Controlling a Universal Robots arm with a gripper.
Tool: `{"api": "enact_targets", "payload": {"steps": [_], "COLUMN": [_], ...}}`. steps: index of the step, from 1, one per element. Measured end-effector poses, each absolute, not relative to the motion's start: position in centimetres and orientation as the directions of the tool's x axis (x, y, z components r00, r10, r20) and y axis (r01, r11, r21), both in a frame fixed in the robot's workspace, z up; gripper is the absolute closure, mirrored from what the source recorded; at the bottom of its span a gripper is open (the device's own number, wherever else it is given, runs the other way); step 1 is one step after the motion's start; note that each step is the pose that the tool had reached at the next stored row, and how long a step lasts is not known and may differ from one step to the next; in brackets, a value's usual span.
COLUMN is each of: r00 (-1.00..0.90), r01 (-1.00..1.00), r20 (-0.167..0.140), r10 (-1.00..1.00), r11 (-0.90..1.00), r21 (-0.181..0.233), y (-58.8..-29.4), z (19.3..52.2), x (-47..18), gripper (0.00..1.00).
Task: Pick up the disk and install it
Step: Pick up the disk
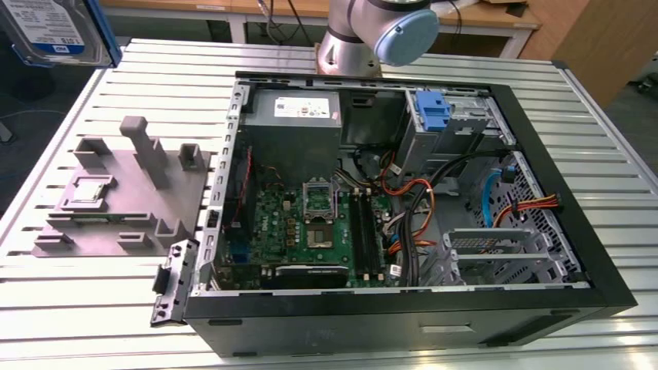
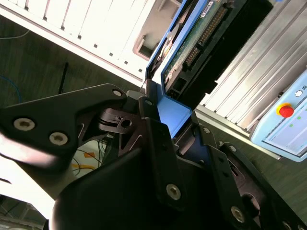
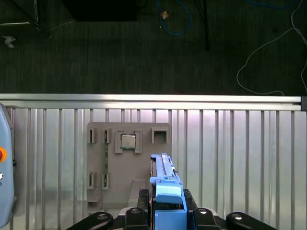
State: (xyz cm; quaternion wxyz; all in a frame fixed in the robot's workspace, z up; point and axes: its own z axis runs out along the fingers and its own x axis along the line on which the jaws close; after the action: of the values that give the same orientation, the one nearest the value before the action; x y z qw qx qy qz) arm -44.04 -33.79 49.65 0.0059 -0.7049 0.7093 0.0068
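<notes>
Claw [image 3: 167, 203] clenched on the blue carrier end of the disk [image 3: 163, 175], which sits edge-on between its fingers. The grey fixture block [image 3: 120, 167] lies beyond it on the ribbed surface [image 3: 230, 153]. In the exterior view, the disk is raised at the exterior view's upper left, well apart from the open computer case [image 1: 411, 297].

An open computer case [image 1: 411, 324] lies on the slatted surface [image 1: 92, 308], its circuit board [image 1: 308, 223] exposed. A grey fixture [image 1: 123, 193] stands at the exterior view's left. The disk [image 1: 52, 31] shows at the far left corner, the arm [image 1: 375, 35] beyond the case.
</notes>
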Motion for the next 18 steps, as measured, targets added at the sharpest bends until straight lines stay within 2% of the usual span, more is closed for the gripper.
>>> {"api": "enact_targets", "payload": {"steps": [18], "r00": [-0.006], "r01": [-1.000], "r20": [-0.018], "r10": [-1.000], "r11": [0.006], "r21": [0.001], "y": [-34.03], "z": [49.64], "x": [-43.53], "gripper": [0.64]}}
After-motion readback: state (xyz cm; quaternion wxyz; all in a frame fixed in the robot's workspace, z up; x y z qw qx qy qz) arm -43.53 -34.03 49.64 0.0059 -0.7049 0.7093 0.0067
